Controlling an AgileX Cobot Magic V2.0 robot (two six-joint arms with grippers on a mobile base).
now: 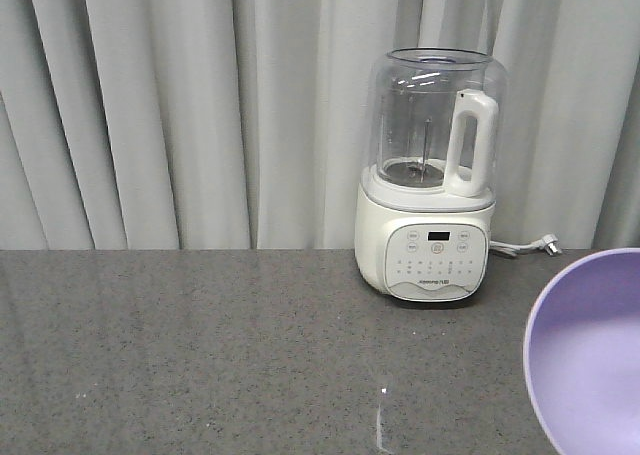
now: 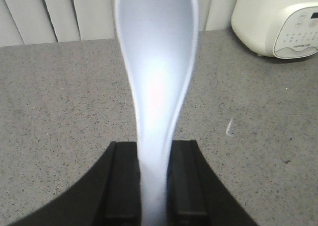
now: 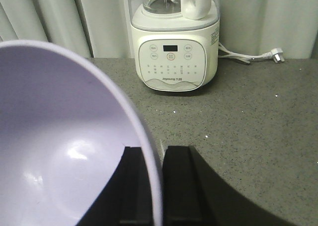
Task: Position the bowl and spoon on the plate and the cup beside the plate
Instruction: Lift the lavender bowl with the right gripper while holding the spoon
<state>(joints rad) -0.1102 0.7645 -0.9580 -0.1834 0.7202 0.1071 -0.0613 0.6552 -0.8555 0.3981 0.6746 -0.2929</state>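
Observation:
In the left wrist view my left gripper [image 2: 155, 151] is shut on the handle of the pale blue spoon [image 2: 156, 62], whose scoop sticks up and away from the jaws, above the grey counter. My right gripper [image 3: 155, 154] is shut on the rim of the lavender bowl [image 3: 54, 146], one finger inside and one outside; the bowl fills the left of that view. From the front camera the bowl [image 1: 590, 360] shows at the lower right edge, tilted with its inside facing the camera. The plate and the cup are out of view.
A white blender [image 1: 430, 175] with a clear jug stands at the back of the grey counter [image 1: 200, 355], against the grey curtain. Its cord and plug [image 1: 548, 243] lie to its right. The blender base [image 2: 278, 22] appears at the left wrist view's upper right.

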